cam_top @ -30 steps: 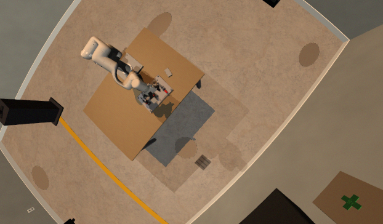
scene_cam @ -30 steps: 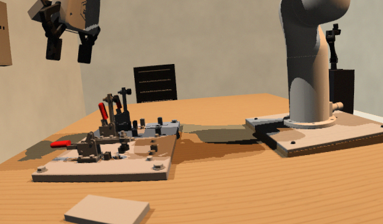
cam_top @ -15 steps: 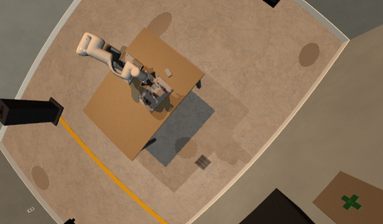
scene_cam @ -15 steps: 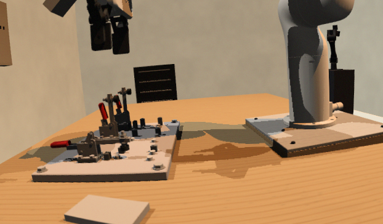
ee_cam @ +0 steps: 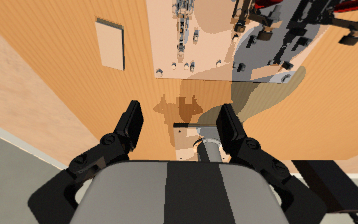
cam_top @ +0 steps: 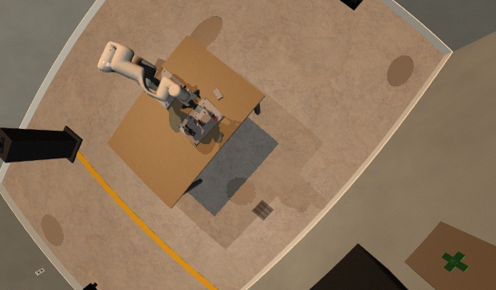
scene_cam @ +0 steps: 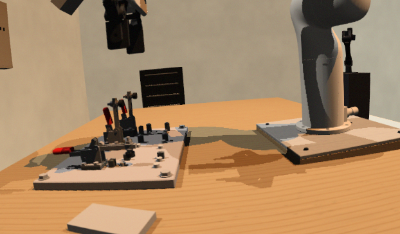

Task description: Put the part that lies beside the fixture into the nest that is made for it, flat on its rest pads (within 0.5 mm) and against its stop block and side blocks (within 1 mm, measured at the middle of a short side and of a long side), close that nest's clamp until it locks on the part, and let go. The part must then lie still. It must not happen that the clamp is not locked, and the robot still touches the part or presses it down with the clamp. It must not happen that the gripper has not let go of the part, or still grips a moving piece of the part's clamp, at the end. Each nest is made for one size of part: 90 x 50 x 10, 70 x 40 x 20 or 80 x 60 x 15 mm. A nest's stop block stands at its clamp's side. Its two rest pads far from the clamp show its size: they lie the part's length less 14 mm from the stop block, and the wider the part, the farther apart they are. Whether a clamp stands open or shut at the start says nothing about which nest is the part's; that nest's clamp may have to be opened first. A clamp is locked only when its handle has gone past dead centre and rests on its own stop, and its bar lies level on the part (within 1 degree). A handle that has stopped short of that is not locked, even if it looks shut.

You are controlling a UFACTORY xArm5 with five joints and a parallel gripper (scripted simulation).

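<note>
The part [cam_top: 218, 94] [scene_cam: 111, 218] [ee_cam: 110, 46] is a pale, thin rectangular block lying flat on the table beside the fixture plate [cam_top: 206, 104] [scene_cam: 105, 177] [ee_cam: 165, 55]. The clamp nearest the part has its red handle [scene_cam: 63, 150] low and its bar [scene_cam: 116, 146] about level, with no part beneath; whether it is locked I cannot tell. The middle clamp's bar [scene_cam: 114, 120] and the far clamp's bar [scene_cam: 130, 107] stand upright, both open. No part shows in any nest. My gripper [scene_cam: 127, 51] [ee_cam: 180, 111] is open and empty, high above the table, clear of part and fixture.
The robot's base plate [scene_cam: 333, 148] stands on the table across a gap from the fixture. Bolt heads [scene_cam: 165, 173] [scene_cam: 43, 177] stand up at the fixture plate's corners. The upright clamp bars rise well above the plate. The table [cam_top: 158, 159] has an edge beyond the clamp handles.
</note>
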